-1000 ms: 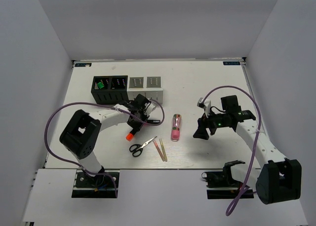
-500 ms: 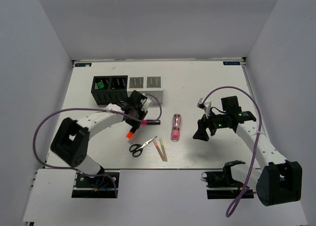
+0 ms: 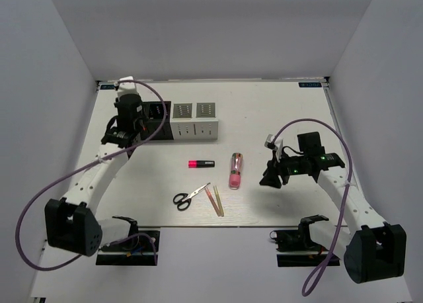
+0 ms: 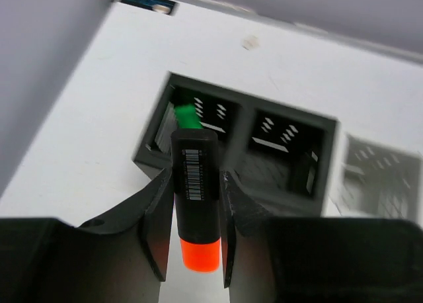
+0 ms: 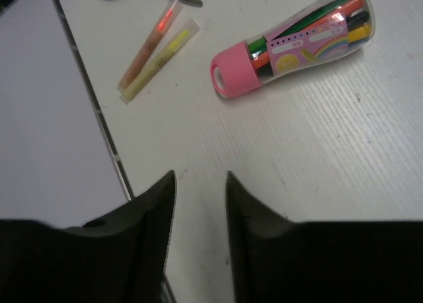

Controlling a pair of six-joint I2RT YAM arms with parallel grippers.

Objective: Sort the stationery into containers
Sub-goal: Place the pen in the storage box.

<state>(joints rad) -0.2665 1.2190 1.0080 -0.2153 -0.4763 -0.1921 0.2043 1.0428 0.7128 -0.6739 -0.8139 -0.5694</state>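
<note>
My left gripper (image 3: 132, 126) is shut on a black marker with an orange cap (image 4: 195, 184) and holds it over the black container (image 4: 251, 99), cap towards the wrist. A green-capped marker (image 4: 187, 116) stands in that container's left compartment. The light grey container (image 3: 195, 121) sits just right of the black one (image 3: 162, 131). On the table lie a pink-capped marker (image 3: 201, 163), a pink tube of pens (image 3: 235, 170), black-handled scissors (image 3: 190, 197) and two thin sticks (image 3: 215, 200). Right of the tube (image 5: 297, 42), my right gripper (image 5: 200, 177) hangs open with a narrow, empty gap.
The table's near edge (image 5: 109, 141) runs closer to me than the right gripper. White walls close the table on three sides. The left arm's purple cable (image 3: 39, 190) loops out over the left side.
The left arm lifted the orange-capped marker off the table and swung it back left over the black container. The pink-capped marker stayed on the table. The right jaws narrowed.
</note>
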